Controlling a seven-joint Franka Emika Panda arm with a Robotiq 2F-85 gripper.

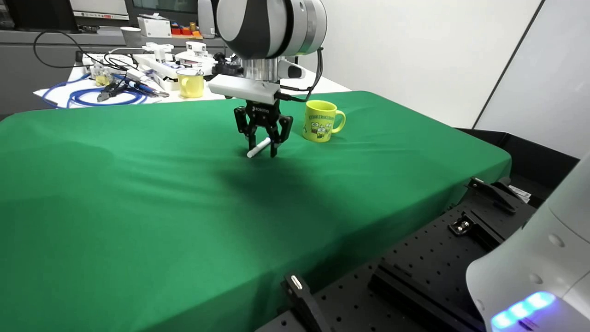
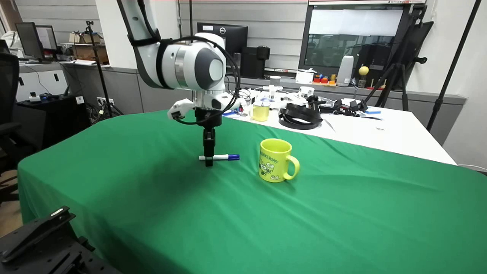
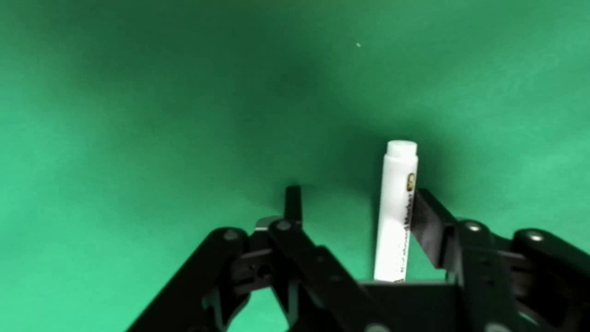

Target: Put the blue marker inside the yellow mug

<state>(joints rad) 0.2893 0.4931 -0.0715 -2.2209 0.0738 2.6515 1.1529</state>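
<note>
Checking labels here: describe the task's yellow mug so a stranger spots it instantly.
Find the green-covered table. On it, near the blue marker, stands the yellow mug. Unlike the duller yellow cup on the white table behind, it shows a cartoon print.

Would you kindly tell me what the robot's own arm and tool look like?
The arm is white and rounded, with dark grey patches, silver metallic sections and looping black cables. Blue lights glow on its white base. The tool is black, with two jointed fingers and pale ROBOTIQ lettering.
</note>
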